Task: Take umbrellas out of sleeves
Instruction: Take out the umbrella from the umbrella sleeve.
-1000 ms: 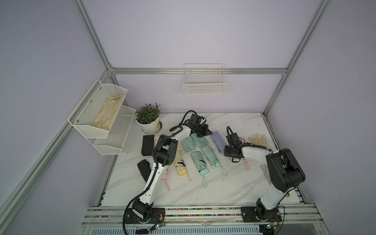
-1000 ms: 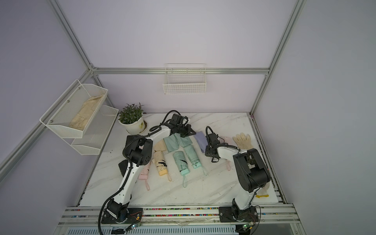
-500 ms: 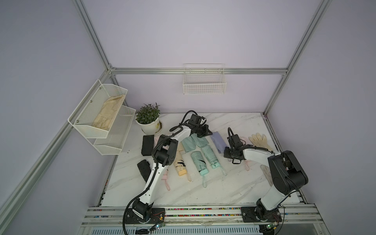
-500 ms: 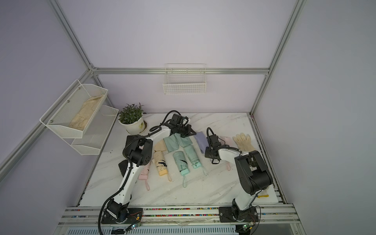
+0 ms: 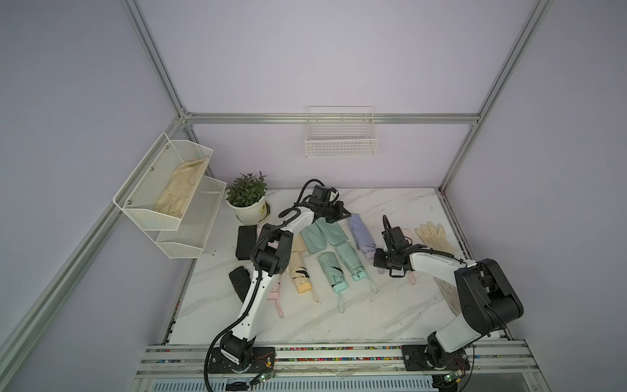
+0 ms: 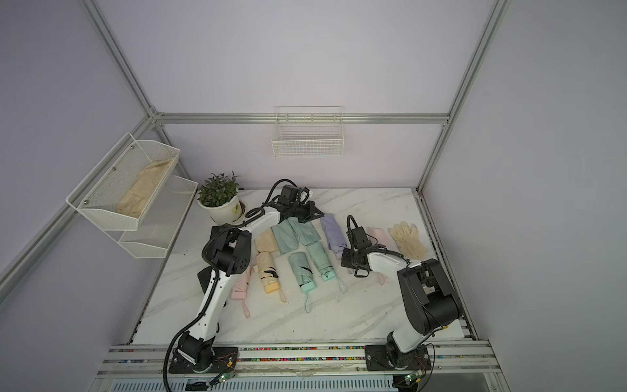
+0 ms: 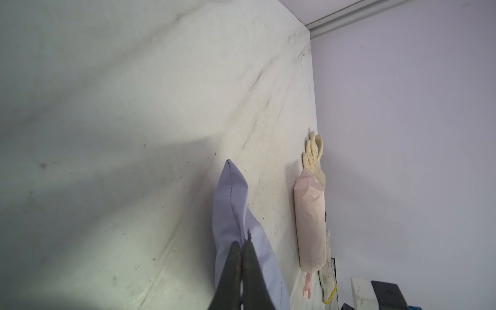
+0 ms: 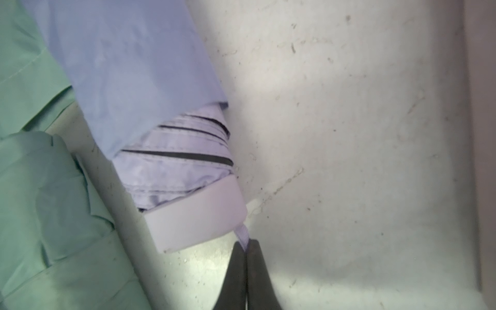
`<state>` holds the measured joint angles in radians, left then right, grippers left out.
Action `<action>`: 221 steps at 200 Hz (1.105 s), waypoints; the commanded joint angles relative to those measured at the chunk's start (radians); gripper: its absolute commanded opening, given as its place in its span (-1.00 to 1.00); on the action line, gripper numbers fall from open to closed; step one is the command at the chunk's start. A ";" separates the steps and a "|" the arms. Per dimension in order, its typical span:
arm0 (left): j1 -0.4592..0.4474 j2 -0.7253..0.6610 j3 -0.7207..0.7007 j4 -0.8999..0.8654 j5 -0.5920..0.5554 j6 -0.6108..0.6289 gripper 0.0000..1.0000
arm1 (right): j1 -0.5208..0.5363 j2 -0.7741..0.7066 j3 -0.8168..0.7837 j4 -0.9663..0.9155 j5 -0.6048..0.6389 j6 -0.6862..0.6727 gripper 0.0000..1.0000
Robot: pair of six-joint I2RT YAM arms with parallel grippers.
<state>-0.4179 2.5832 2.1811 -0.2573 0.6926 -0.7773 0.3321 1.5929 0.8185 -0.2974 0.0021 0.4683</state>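
Lilac cloth is what you have at both ends. The lilac sleeve (image 5: 360, 234) lies toward the back of the marble table (image 5: 390, 305), between the mint sleeves (image 5: 324, 237) and the pink sleeve (image 7: 311, 222). The lilac umbrella (image 8: 177, 163) is mostly inside it. Only a short band of folded canopy and the pale blocky handle (image 8: 198, 217) stick out of the open end. Your right gripper (image 8: 246, 248) has its fingers pressed together on the wrist loop (image 8: 242, 232), right where it leaves the handle. Your left gripper (image 7: 241, 249) is near the sleeve's far, closed end, pinching a small fold of the lilac cloth. Two mint umbrellas (image 5: 334, 271) lie bare just in front of the mint sleeves. A cream glove (image 5: 432, 237) lies beyond the pink sleeve.
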 commanded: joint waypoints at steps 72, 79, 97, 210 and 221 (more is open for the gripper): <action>0.020 0.032 0.077 0.098 0.005 -0.046 -1.00 | 0.005 -0.058 -0.027 -0.023 -0.035 -0.008 -1.00; 0.022 0.032 0.078 0.098 0.005 -0.045 -1.00 | 0.005 -0.064 -0.027 -0.027 -0.032 -0.008 -1.00; 0.028 0.034 0.082 0.097 0.002 -0.048 -1.00 | 0.005 -0.098 -0.035 -0.035 -0.007 -0.008 -1.00; 0.049 0.019 0.074 0.110 0.005 -0.057 -1.00 | 0.005 -0.177 -0.047 -0.075 0.066 0.006 -1.00; 0.051 0.017 0.072 0.109 0.005 -0.057 -1.00 | 0.005 -0.185 -0.047 -0.080 0.079 0.007 -1.00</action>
<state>-0.4011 2.6255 2.1975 -0.2165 0.7116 -0.8284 0.3325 1.4487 0.7815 -0.3202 0.0311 0.4667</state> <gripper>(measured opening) 0.047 0.046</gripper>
